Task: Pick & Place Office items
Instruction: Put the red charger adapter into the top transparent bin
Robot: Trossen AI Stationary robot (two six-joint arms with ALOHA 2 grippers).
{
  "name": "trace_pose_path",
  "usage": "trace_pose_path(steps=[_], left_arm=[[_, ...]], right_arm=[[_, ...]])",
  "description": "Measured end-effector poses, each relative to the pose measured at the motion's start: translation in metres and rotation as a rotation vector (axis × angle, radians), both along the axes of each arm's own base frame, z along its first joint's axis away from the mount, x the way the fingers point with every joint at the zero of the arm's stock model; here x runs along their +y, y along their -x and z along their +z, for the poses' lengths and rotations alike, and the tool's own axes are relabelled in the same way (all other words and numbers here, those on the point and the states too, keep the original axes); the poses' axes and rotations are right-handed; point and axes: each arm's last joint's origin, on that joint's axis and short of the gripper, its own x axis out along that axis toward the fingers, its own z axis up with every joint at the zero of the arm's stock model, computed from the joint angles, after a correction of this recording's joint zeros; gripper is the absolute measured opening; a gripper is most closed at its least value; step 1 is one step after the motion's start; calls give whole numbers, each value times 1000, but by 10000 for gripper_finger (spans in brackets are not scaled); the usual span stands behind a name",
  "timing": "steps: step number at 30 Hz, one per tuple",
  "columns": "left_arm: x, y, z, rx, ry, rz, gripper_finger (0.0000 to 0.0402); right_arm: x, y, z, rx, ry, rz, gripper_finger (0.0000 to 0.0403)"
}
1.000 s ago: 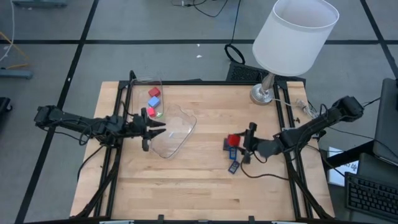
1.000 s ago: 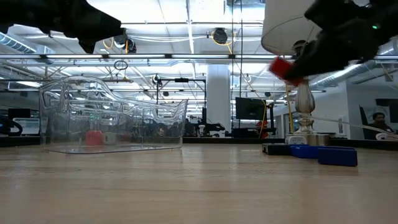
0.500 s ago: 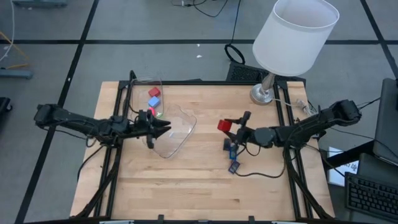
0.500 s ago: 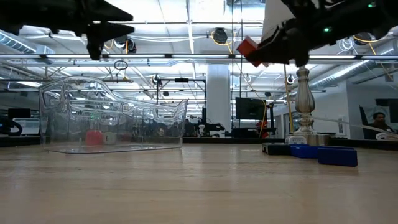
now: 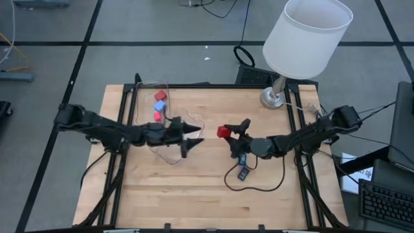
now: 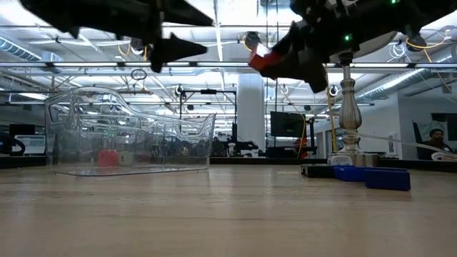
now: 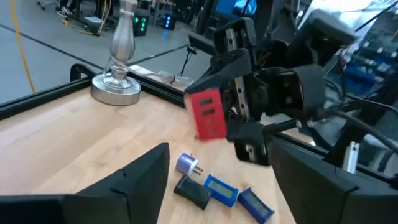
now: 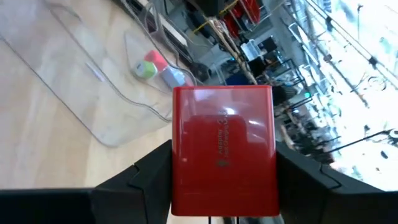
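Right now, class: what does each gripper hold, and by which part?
The right gripper clamps the red block by its two side faces. The left gripper is open, holding nothing.

Two dark, jointed, cable-trailing arms

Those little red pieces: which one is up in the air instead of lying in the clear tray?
The red block pinched in the right gripper over mid-table. The other red pieces lie inside the clear tray, beside the open left gripper.

Bright, even overhead light; ceiling lights [image 6: 214,11] glare in the low view, arms silhouetted; wrist views slightly blurred.
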Motion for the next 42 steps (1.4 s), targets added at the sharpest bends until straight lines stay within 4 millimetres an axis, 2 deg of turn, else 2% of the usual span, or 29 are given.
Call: trace_pose_path(steps=[8, 17, 24, 37, 42], left_arm=[[0, -52, -1, 114, -52, 12, 290], [2, -79, 0, 137, -104, 17, 290], [9, -90, -5, 153, -109, 47, 290], [22, -92, -5, 134, -42, 45, 289], [22, -92, -2, 102, -35, 36, 259]], right_arm=[[5, -7, -3, -17, 52, 21, 212], [5, -7, -2, -30, 38, 19, 212], [7, -6, -2, -38, 34, 24, 212], [7, -6, -2, -37, 33, 27, 212], [7, -6, -2, -37, 33, 31, 212]])
